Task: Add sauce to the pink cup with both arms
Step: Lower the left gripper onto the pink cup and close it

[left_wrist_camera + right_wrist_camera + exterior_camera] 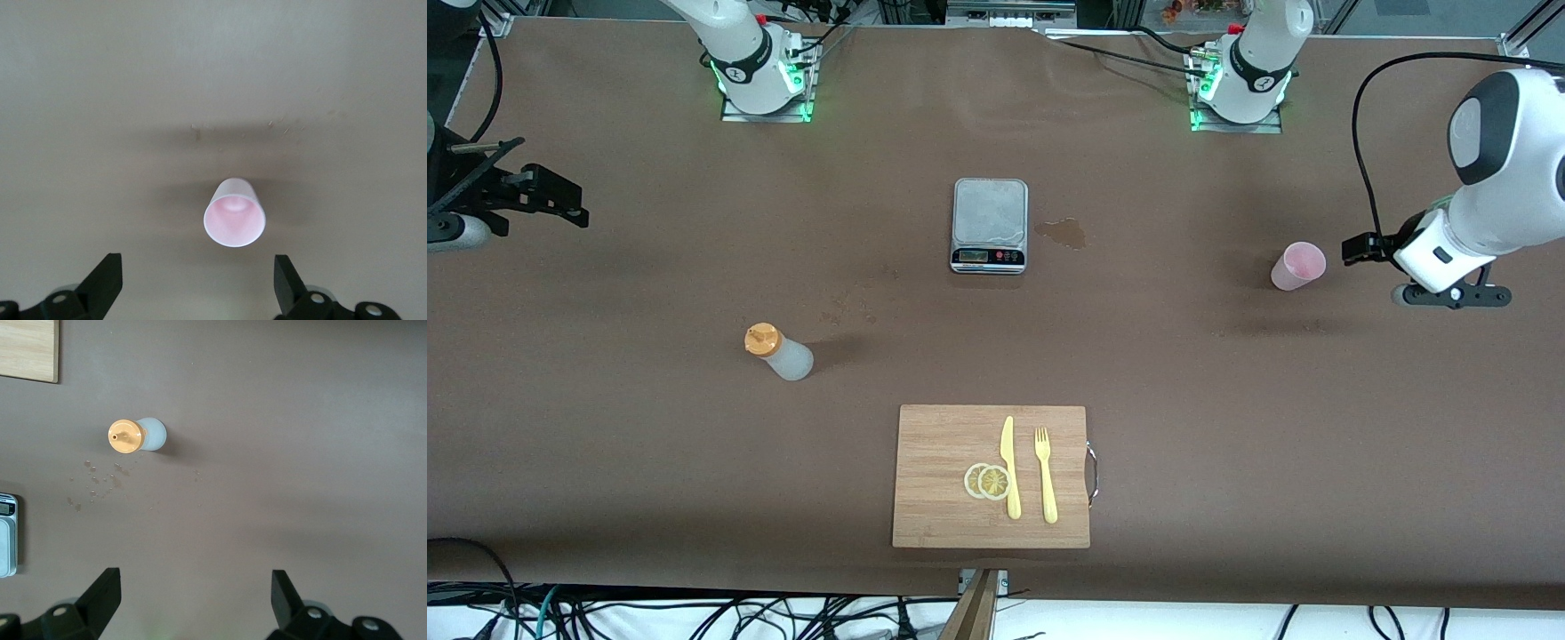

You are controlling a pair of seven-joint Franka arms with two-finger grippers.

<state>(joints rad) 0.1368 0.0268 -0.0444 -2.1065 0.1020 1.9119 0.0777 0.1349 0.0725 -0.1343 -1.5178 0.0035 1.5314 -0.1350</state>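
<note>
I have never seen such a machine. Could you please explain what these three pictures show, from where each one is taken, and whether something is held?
Two robot arms stand at a brown table. The big picture looks down from across the table. The other two come from cameras on the wrists.

The left pincer is open over the table beside the pink cup, which stands upright. The right pincer is open at the right arm's end of the table, apart from the sauce bottle.

Also there: a scale, and a cutting board with lemon slices, knife and fork. Nothing is held.
</note>
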